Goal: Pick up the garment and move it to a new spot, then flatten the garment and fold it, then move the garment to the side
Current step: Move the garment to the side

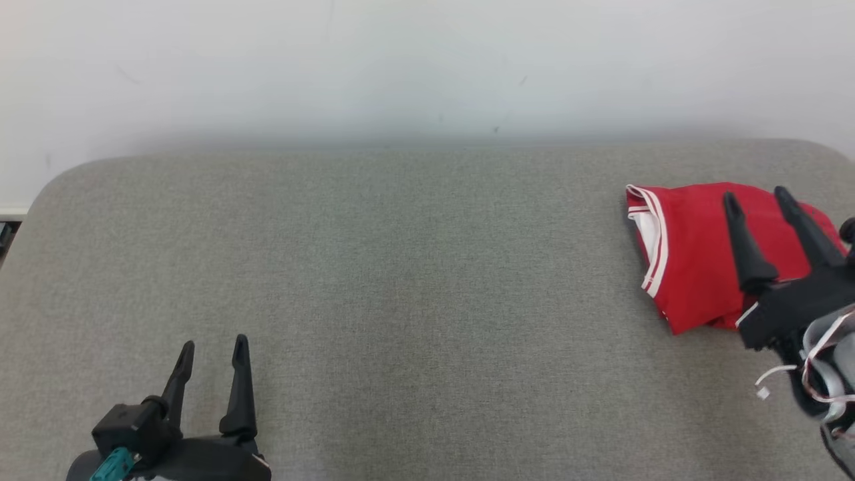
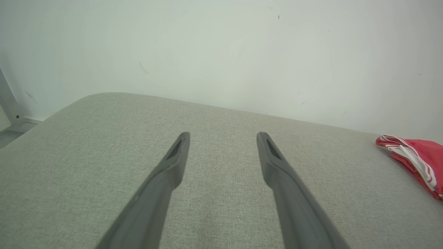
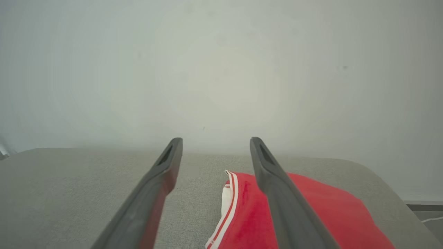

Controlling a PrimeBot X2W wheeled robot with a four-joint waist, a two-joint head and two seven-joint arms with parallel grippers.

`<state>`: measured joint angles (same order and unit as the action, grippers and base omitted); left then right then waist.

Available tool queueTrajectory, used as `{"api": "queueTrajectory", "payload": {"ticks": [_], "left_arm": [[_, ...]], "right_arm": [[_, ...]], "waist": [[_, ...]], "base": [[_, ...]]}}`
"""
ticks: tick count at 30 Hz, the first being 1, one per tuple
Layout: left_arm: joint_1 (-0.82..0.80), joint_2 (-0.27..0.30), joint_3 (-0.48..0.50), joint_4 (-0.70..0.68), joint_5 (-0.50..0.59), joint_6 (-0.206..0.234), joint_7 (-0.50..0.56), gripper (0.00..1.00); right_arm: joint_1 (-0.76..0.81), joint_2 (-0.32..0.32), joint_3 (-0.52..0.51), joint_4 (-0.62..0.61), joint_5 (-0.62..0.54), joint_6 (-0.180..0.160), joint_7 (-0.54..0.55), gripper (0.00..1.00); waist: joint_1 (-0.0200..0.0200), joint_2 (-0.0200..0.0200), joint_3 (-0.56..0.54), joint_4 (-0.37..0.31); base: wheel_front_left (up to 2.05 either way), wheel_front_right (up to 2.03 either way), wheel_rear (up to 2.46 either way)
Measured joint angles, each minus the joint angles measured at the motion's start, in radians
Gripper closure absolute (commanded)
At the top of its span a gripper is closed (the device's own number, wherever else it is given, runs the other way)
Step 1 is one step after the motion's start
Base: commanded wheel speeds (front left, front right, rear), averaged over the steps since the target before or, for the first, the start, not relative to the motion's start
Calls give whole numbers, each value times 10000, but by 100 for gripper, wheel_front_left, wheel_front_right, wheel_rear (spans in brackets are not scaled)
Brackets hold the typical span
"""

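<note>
The garment (image 1: 695,260) lies folded near the worktop's (image 1: 401,300) right end, so the task looks finished. The right hand (image 1: 755,195) over it and the left hand (image 1: 214,343) both gape wide, empty.

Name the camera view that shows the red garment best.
Head view: the garment lies nearly whole on the grey surface, only the right gripper overlapping it. Left wrist view catches its striped edge at the frame border; right wrist view crops it at the bottom.

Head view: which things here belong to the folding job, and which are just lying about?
Job: red garment; right hand, open, over it; left hand, open.
Just there: grey padded surface; white wall.
</note>
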<state>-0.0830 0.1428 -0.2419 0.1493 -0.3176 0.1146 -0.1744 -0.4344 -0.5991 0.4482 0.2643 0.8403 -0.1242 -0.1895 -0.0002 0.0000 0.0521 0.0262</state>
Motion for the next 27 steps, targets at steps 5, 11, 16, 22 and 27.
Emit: {"api": "queueTrajectory", "payload": {"ticks": [5,11,16,22,27], "left_arm": [[152,23,61,-136,12,10,-21,0],[214,4,140,-368,36,84,-23,0],[461,0,265,-431,165,84,29,0],[580,13,339,-468,479,86,84,0],[611,82,362,-598,642,86,253,0]], "right_arm": [[745,203,-370,-368,-537,-2,-376,0],[1777,901,-1455,-301,-1386,-2,-497,0],[2518,1528,-2109,-155,-2253,-2,-573,0],[3142,2046,-2719,-228,-3099,-2,-579,0],[3673,2520,-3342,-464,-3827,-2,-583,0]], "waist": [[1,0,-176,-175],[1,0,-295,-261],[1,0,-320,-270],[1,0,-332,-264],[1,0,-360,-265]], "base": [[0,0,0],[0,0,0],[0,0,0],[0,0,0],[0,0,0]]}}
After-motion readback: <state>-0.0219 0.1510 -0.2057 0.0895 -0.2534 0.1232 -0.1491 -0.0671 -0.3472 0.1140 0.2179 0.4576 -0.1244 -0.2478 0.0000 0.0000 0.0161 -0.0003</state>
